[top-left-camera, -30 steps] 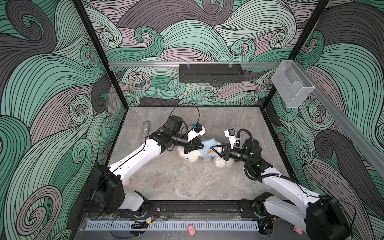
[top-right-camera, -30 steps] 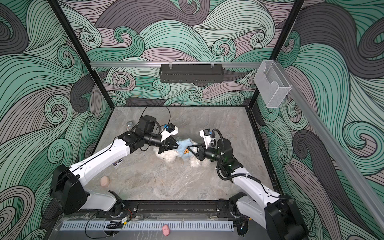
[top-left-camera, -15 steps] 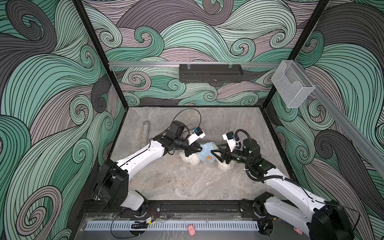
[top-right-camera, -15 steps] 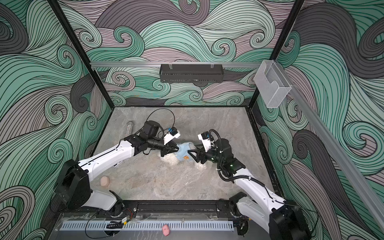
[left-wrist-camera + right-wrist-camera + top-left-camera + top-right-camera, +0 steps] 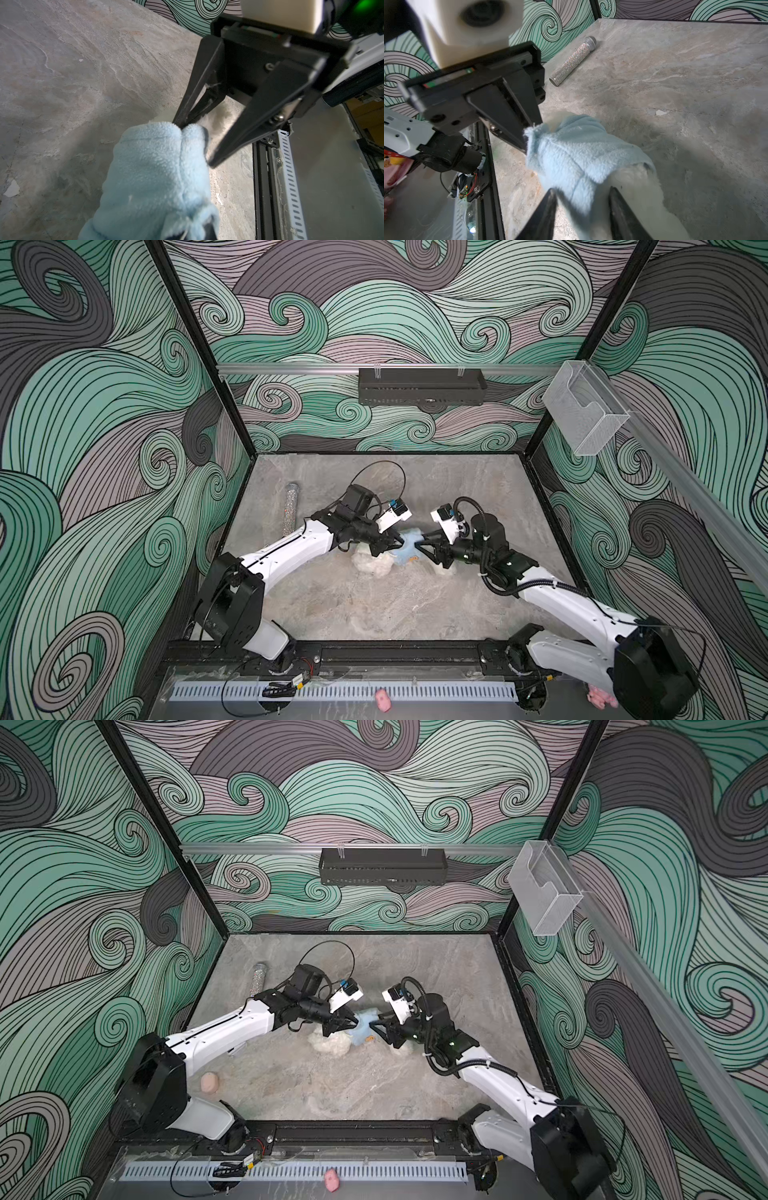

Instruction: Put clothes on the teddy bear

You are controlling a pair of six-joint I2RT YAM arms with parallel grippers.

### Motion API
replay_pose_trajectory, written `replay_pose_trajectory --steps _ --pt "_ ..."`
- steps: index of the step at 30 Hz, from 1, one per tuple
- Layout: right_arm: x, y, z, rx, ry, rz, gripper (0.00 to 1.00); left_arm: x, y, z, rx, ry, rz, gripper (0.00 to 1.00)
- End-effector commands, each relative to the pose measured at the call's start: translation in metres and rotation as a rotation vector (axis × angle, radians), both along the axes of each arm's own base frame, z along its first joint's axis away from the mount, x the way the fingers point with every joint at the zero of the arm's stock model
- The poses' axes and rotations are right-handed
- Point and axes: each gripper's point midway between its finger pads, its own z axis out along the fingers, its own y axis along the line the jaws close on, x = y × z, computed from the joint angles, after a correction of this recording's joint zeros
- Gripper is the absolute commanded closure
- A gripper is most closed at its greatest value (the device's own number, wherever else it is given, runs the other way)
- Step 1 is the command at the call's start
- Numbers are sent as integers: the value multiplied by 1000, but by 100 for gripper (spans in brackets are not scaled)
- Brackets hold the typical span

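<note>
In both top views, mid-table (image 5: pixel 374 614): teddy bear (image 5: pixel 372 565) lying low, white fur half buried under a pale blue garment (image 5: pixel 409 536) bunched between the two arms. Left gripper (image 5: pixel 397 546) clenched on one end of that garment; right gripper (image 5: pixel 420 543) at the opposite end, fingers parted. Compared with a second ago: grippers drawn closer together, fleece gathered tighter between them, bear and garment shifted lower along with them. In the left wrist view, garment (image 5: pixel 158 166) filling the foreground; right gripper (image 5: pixel 196 144) released, fingers (image 5: pixel 249 124) spread, one tip touching the fleece fold, its partner just beside, nothing pinched. In the right wrist view, left gripper (image 5: pixel 529 133) pinching a fleece corner tight; right fingers (image 5: pixel 544 214) straddling the hem, with teddy bear (image 5: pixel 639 187) fur showing just beyond. Read as a regrasp: right side freed to take a fresh bite on the hem, left anchoring meanwhile. Dressing judged only partly done: garment on the bear, not visibly pulled down over the body; limbs through sleeves impossible to tell.
</note>
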Motion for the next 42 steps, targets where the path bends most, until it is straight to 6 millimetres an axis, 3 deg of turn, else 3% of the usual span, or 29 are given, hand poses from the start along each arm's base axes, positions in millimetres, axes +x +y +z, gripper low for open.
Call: replay_pose_trajectory --steps 1,4,5,10,15,24,31,36,42 --pt "8 11 13 28 -34 13 70 -2 -6 9 -14 -18 -30 100" --pt "15 7 5 6 -4 -39 98 -4 -5 7 -8 -12 -36 100" --pt "19 1 -2 -15 14 -84 100 -6 -5 5 -3 -6 -43 100" --pt "27 -26 -44 -100 184 -265 100 -14 3 -19 79 43 -70 100" --pt "25 -35 -69 -76 294 -307 100 -12 1 -36 117 102 -78 95" --pt "26 -31 -71 -61 301 -275 100 -5 -1 -41 129 150 -60 78" --pt "27 -27 -63 -34 289 -253 100 -6 -3 -44 129 164 -75 82" --pt "27 -20 -55 17 281 -227 100 11 -8 -46 140 163 -10 84" --pt "24 -12 -49 48 272 -204 100 23 -12 -49 147 175 42 79"
